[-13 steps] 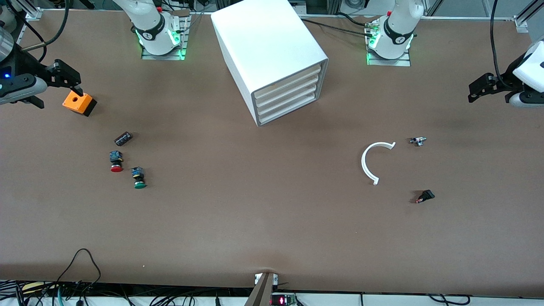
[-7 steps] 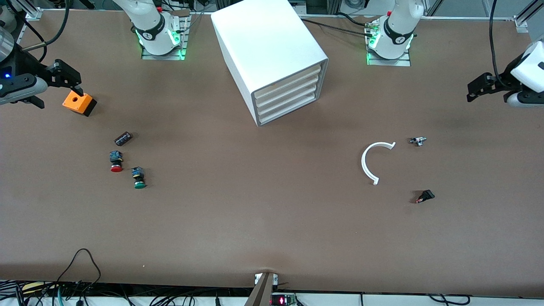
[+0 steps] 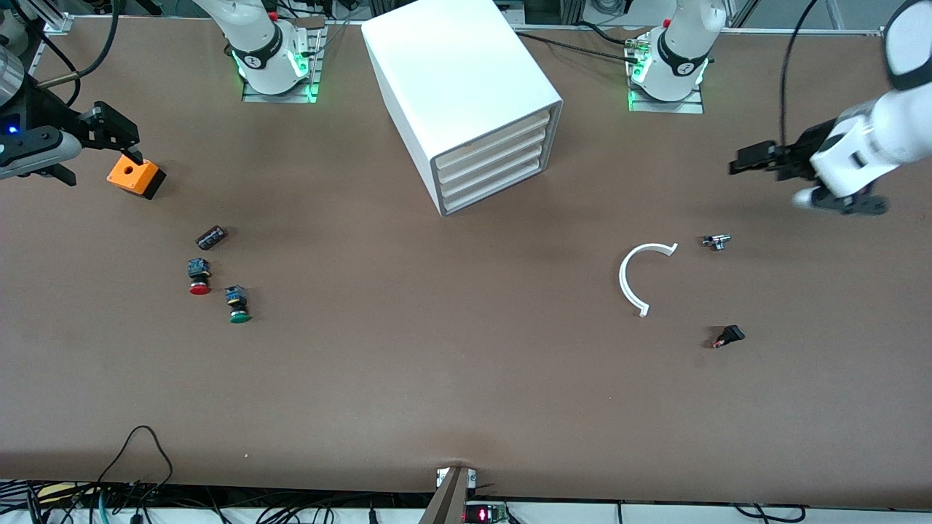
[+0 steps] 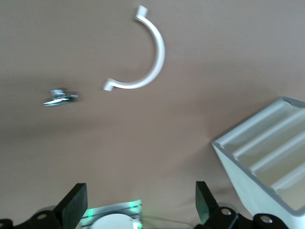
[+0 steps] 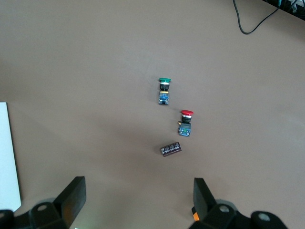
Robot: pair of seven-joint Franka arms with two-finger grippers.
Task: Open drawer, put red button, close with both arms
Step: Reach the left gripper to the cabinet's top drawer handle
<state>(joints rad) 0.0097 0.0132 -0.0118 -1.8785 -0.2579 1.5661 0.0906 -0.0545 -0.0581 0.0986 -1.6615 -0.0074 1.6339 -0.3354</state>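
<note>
The white cabinet [image 3: 466, 94] stands at the middle of the table, far from the front camera, with all four drawer fronts shut; the drawer [image 3: 492, 153] is second from the top. The cabinet also shows in the left wrist view [image 4: 267, 157]. The red button [image 3: 199, 277] lies on the table toward the right arm's end, and shows in the right wrist view [image 5: 186, 122]. My left gripper [image 3: 739, 161] is open and empty in the air toward the left arm's end [image 4: 139, 200]. My right gripper [image 3: 124, 142] is open and empty over the orange box [image 3: 136, 177], and its arm waits [image 5: 138, 191].
A green-capped button [image 3: 237, 304] and a small black cylinder [image 3: 211, 237] lie beside the red button. A white C-shaped piece [image 3: 637, 276], a small metal part [image 3: 716, 241] and a small black-and-red part [image 3: 728, 336] lie toward the left arm's end.
My left arm has swung in from the table's end toward the cabinet, its gripper still open. The right arm and all objects have not moved.
</note>
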